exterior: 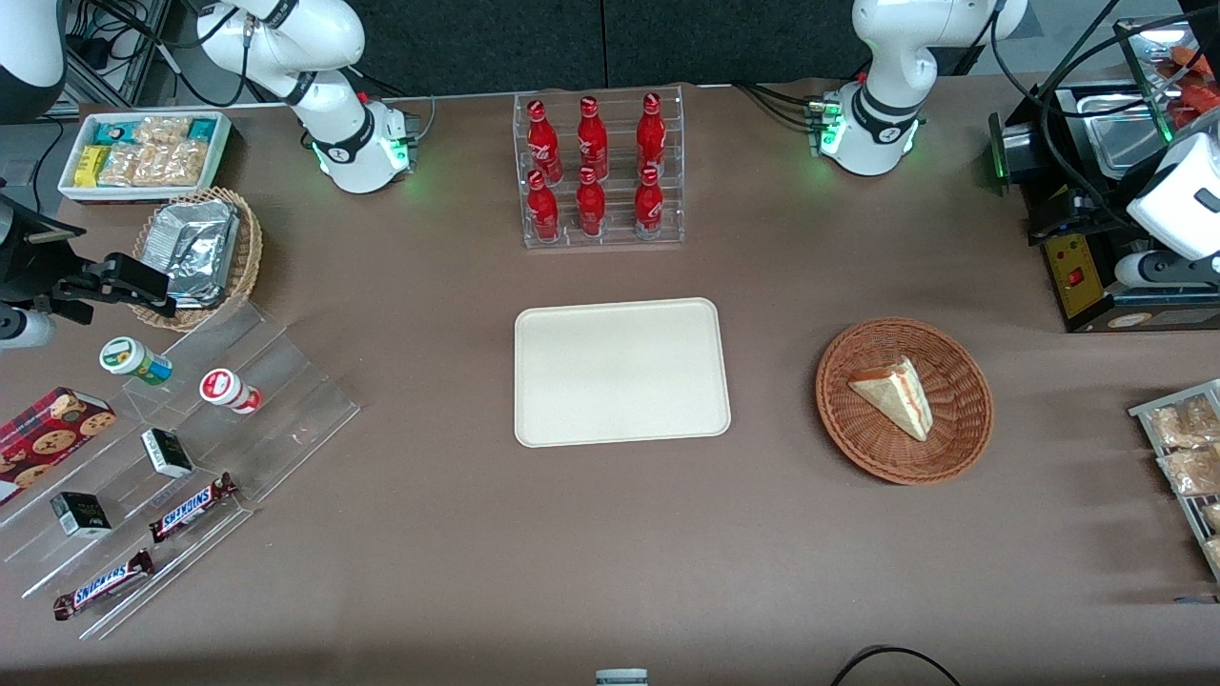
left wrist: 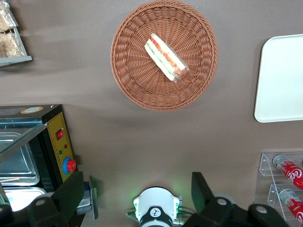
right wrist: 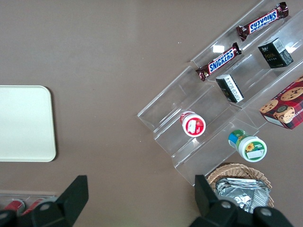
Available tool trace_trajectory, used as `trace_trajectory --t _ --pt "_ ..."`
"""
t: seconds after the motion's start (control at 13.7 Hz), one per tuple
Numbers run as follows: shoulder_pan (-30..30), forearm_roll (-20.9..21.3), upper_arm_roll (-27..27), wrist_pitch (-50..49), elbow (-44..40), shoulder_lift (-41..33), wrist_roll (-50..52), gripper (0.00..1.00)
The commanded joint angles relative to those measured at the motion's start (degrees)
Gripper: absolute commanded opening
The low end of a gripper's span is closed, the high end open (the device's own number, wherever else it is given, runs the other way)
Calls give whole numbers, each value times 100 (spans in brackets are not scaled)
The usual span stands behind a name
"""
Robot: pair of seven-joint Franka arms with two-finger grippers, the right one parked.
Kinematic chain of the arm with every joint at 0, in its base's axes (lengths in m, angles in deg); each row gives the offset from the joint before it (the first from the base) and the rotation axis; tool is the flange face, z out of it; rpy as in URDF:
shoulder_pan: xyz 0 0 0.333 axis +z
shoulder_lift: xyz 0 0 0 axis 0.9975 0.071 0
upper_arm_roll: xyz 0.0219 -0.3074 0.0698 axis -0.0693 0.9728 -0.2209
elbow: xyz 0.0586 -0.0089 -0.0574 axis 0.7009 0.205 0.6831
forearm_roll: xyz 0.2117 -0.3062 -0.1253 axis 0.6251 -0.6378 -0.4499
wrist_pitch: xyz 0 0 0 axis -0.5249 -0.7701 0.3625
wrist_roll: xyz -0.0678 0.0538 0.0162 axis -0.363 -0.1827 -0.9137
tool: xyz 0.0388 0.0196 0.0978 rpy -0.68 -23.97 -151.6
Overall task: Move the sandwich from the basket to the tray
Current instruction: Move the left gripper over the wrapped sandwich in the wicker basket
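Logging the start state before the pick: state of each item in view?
sandwich: lying in the basket, not gripped
basket: upright on the table, holds only the sandwich
tray: flat on the table, bare
gripper: open, high above the table near the left arm's base, holding nothing
cola bottles: upright in the clear rack, caps on

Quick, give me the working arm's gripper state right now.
Left gripper: open, holding nothing, high above the table near the arm's base, away from the basket and its sandwich.
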Motion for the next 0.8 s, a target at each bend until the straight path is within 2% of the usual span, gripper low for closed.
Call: trace_trajectory --t 0.0,0.22,0.37,0.59,0.73 --pt "125 -11 104 -30 -93 -10 68 100" --pt "81 102 130 145 -58 165 138 100" --pt "81 94 139 478 47 454 618 100" --pt "63 68 148 1452 494 789 1025 100" --pt "-68 94 148 2347 1134 807 1813 100"
